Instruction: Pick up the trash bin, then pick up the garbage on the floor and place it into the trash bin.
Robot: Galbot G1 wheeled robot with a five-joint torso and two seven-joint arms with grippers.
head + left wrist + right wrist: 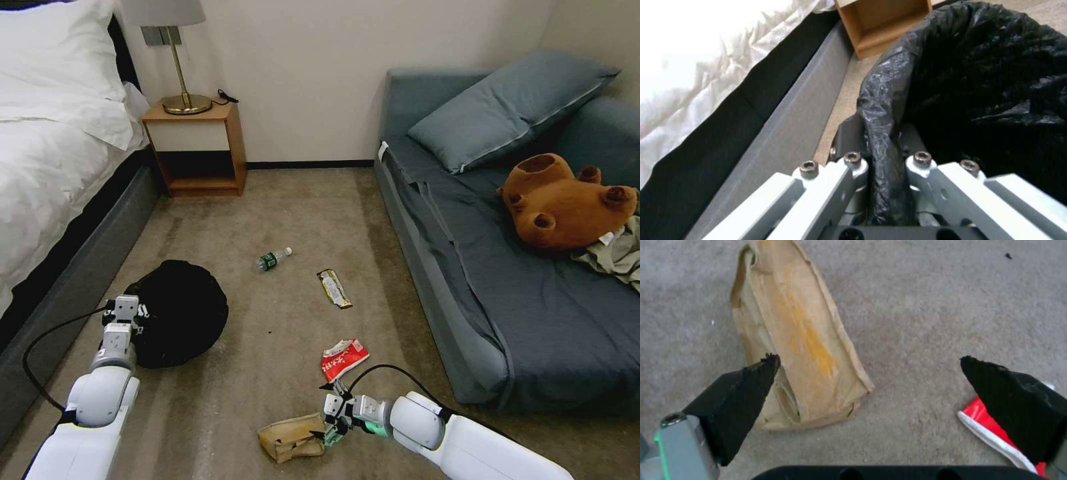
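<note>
The trash bin (179, 313), round and lined with a glossy black bag, sits on the carpet at the left by the bed. My left gripper (127, 311) is shut on its bag-covered rim (884, 110), one finger on each side. My right gripper (335, 412) hangs open low over the carpet, one finger (740, 390) at the edge of the tan paper bag (291, 437) (795, 336). The other finger (1013, 396) is by the red-and-white snack packet (344, 357) (991, 426). Farther off lie a gold-brown bar wrapper (334, 288) and a clear bottle (273, 259).
A bed (47, 167) with a grey frame runs along the left. A wooden nightstand (197, 143) with a lamp stands at the back wall. The grey sofa (520, 287) on the right holds a pillow, a brown plush toy (567, 207) and grey-green clothes (617, 257).
</note>
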